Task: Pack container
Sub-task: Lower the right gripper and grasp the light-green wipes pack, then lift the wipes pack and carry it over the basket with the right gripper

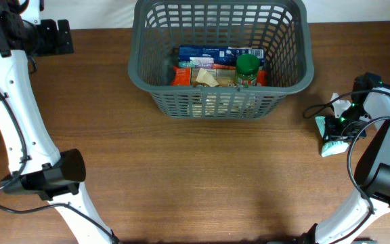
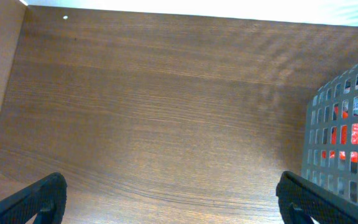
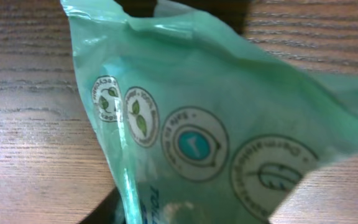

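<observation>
Right claw (image 1: 342, 122) is sitting over green packet (image 3: 229, 118) at worktop's (image 1: 215, 176) 3 o'clock edge, grip unclear, basket (image 1: 215, 103) lying at its 10 o'clock; left claw (image 2: 173, 202) is idling, spread wide.

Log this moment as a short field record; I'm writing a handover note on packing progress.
container: dark grey, slotted sides, at the far middle of the table
contents seen: blue packet, orange packet, green-lidded jar
outside: green packet, on the table at the right
left tool: open, holds nothing, over bare wood beside the container
right tool: at the green packet; whether it grips cannot be told
</observation>
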Controlling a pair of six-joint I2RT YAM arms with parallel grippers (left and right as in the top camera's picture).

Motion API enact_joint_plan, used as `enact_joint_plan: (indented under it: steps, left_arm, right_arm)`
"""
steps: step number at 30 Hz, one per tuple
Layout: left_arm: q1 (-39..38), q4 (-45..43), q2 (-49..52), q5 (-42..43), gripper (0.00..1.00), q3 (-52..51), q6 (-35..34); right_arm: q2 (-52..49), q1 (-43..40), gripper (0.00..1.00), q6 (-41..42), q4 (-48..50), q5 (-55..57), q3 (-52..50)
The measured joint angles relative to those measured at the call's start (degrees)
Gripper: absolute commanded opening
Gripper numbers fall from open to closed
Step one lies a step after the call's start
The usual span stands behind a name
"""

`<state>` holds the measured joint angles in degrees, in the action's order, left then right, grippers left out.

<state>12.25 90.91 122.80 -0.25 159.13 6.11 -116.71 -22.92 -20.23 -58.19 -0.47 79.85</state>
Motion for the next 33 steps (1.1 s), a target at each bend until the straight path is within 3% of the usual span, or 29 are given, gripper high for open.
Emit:
enact_joint_plan:
  steps: [5,15,18,25,33]
  left_arm:
    - [0.0,0.0,0.0,0.0,0.99,0.0,0.0]
    - [0.0,0.02,0.0,0.0,0.99,0.0,0.0]
    - [0.0,0.0,0.0,0.0,0.99,0.0,0.0]
    - [0.0,0.02,0.0,0.0,0.99,0.0,0.0]
    - [0.0,0.0,0.0,0.0,0.99,0.0,0.0]
  right_arm:
    - [0.0,0.0,0.2,2.97,-0.09,0.0,0.0]
    - [-0.02,0.0,0.2,6.78,-7.96,-6.69,6.34]
    - [0.0,-0.02,0.2,7.23,-12.76,-8.61,15.02]
    - [0.09,0.0,0.2,8.35,-27.96,-13.0,48.17]
    - [2.36,2.38,0.2,8.48,-33.11,-20.59,74.99]
